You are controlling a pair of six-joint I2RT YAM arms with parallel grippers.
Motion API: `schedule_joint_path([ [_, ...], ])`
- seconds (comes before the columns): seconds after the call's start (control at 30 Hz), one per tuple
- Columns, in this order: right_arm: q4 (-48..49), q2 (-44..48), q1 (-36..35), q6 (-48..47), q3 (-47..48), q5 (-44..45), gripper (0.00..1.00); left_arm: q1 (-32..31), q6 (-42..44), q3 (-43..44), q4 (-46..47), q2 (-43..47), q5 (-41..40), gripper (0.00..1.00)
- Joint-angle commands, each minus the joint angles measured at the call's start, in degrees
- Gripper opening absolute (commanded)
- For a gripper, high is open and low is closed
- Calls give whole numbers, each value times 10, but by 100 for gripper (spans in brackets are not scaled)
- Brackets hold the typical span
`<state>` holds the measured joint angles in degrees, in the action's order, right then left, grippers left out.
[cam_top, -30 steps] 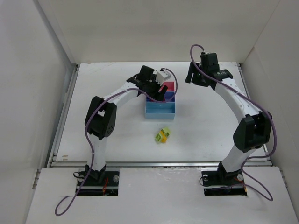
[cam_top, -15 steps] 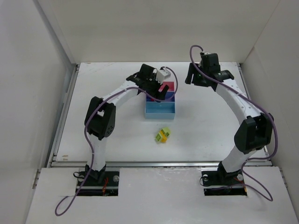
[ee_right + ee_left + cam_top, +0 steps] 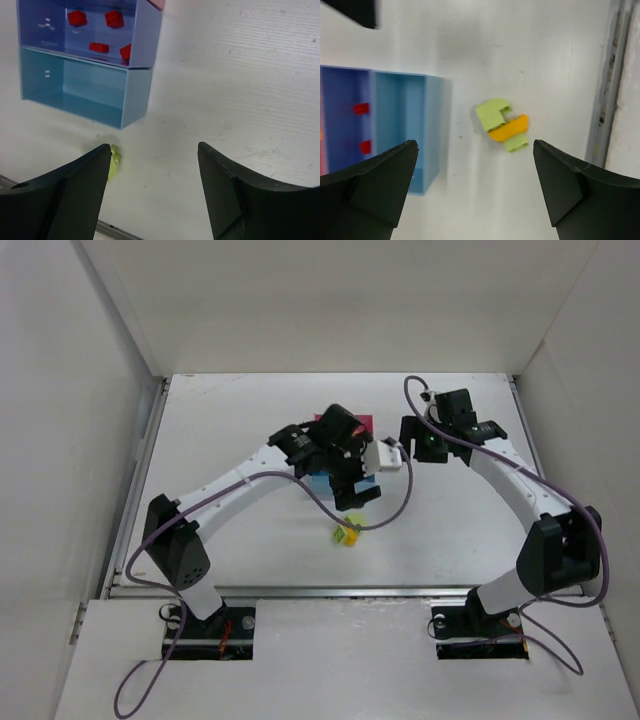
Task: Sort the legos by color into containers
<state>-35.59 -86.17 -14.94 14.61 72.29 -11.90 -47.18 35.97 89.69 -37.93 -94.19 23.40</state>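
A small cluster of lime-green and orange legos (image 3: 346, 535) lies on the white table, just in front of the tray; in the left wrist view (image 3: 501, 125) it sits ahead of my open, empty left gripper (image 3: 475, 145). My left gripper (image 3: 352, 498) hangs over the tray's near end and hides most of it. The dark blue bin (image 3: 75, 35) holds several red legos (image 3: 114, 19). The light blue bin (image 3: 75, 87) looks empty. My right gripper (image 3: 154, 146) is open and empty, right of the tray (image 3: 412, 445). Only a corner of the pink bin (image 3: 360, 423) shows.
A metal rail (image 3: 607, 85) runs along the table's near edge, a little in front of the lego cluster. White walls enclose the table on the left, right and back. One lime lego (image 3: 114, 162) peeks out beside my right gripper's left finger.
My left arm has swung from the tray's far side over to its near end, toward the lego cluster. My right gripper has come nearer and lower, toward the tray.
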Motion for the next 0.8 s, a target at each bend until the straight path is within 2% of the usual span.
schedule_joint_path([
  [0.0,11,36,4,22,-2,-15,76,-13,20,-14,-63,-34,-18,100],
  [0.27,-7,101,4,27,-65,25,77,-70,25,-62,-68,-59,-67,100],
  [0.6,-1,123,4,32,-107,36,77,-81,-43,-70,-65,-136,-81,100],
  [0.77,-1,129,4,21,-107,21,77,-81,-66,-95,-43,-144,-99,92],
])
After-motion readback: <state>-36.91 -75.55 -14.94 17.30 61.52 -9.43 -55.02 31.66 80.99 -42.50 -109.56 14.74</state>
